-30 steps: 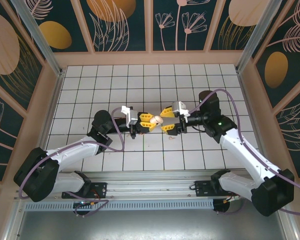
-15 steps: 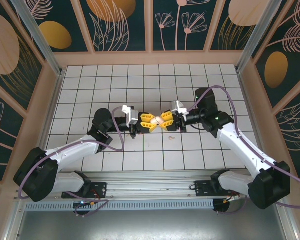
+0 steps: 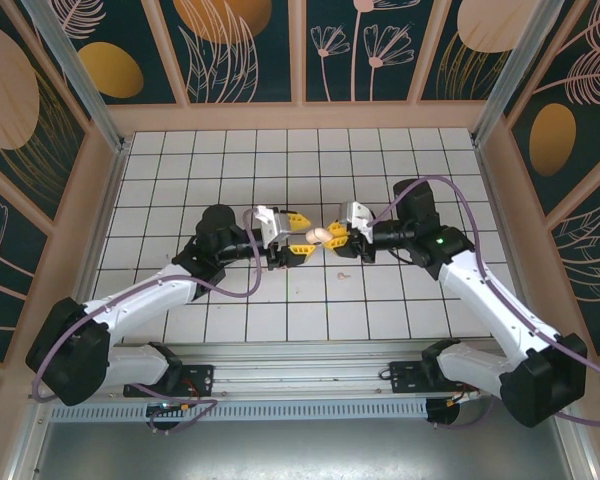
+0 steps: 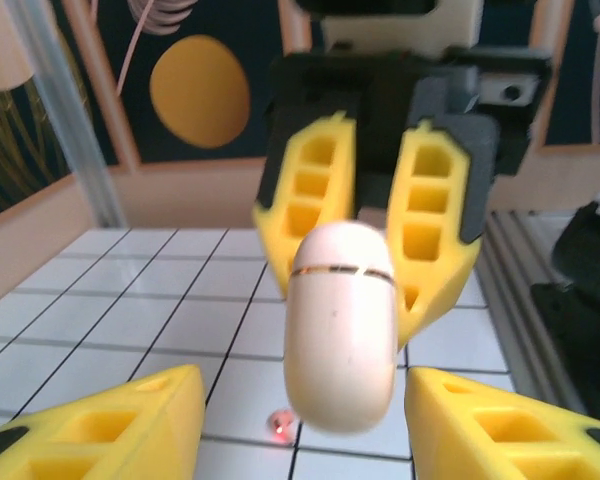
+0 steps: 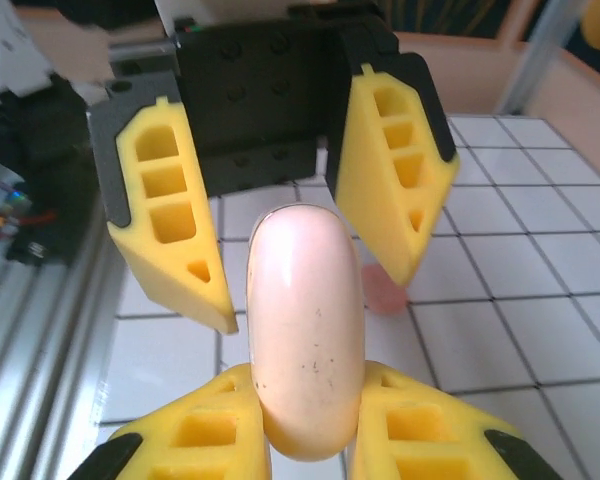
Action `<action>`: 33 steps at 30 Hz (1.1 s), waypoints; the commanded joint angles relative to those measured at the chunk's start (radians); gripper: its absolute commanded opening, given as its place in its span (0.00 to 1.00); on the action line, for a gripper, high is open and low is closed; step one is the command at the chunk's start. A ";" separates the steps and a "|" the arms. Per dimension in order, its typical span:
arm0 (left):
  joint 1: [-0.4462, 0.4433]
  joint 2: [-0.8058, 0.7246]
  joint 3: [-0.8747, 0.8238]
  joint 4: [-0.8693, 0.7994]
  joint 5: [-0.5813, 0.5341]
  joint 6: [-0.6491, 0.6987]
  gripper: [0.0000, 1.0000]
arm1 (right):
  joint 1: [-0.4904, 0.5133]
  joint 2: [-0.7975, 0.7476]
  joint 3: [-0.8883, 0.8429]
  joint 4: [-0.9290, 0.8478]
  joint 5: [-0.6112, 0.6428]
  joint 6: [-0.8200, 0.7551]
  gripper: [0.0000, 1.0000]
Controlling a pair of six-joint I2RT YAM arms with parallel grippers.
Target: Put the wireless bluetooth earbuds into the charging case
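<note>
Since 1 s ago the grip has swapped. Left pincer (image 3: 298, 235), then clamped on the charging case (image 3: 320, 236), now stands spread. Right pincer (image 3: 336, 236), then spread, is now pinched on that case. Left arm's wrist has also shifted a bit toward the back wall. Case sits at nearly the same spot as before, in mid-air above the counter (image 3: 180, 170).

Rel. to case, top view: right pincer holds its right end, left pincer sits at its left end.

Right wrist view: case (image 5: 305, 340) is wedged btwn the right pincer's own fingers (image 5: 205, 435), rounded end pointing away. Left pincer (image 5: 305, 285) faces it from the far end, one finger each side of the case, gap on both sides, not touching.

Left wrist view: case (image 4: 340, 340) has a thin seam ringing it near the end held by right pincer (image 4: 355, 290), lid shut. Left pincer's own fingers (image 4: 105, 420) flank the nearer end, clear of it.

One earbud (image 3: 342, 271) lies on the counter just near-side & slightly right of the case, apart from both pincers. Left wrist view shows an earbud (image 4: 280, 427) as a pinkish-red speck on the tile under the case.
</note>
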 commanded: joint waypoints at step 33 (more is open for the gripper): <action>-0.002 0.046 0.101 -0.452 0.001 0.358 0.50 | 0.196 0.102 0.029 -0.064 0.272 -0.258 0.14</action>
